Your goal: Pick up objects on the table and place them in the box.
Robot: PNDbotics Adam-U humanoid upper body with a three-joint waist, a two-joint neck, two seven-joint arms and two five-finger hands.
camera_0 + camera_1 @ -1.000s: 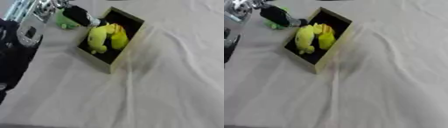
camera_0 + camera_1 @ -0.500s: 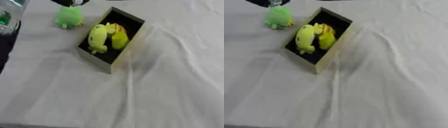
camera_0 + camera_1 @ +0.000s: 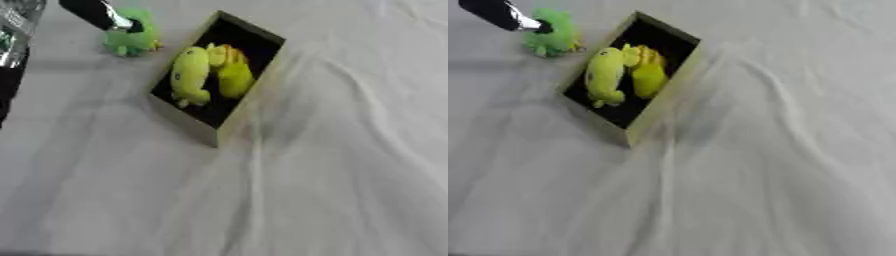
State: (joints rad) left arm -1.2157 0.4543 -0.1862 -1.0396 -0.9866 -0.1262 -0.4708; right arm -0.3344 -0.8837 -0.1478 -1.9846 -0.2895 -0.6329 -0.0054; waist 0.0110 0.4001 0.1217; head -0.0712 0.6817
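**Green toy sits outside the box**

The worktop [image 3: 306,190] has a wrinkly white cloth. Farther back, an open tan box [image 3: 229,125] with dark walls holds 2 soft yellow-green toys [image 3: 208,72]. Beyond it, a fuzzy green toy [image 3: 131,40] lies just left. A black left hand [image 3: 500,15] finger is over it; I cannot tell its grip.

No writing, label, brand, number or sign can be read anywhere in either view: none on the box [image 3: 229,127], none on the soft toys, none on the cloth over the desk [image 3: 332,190].
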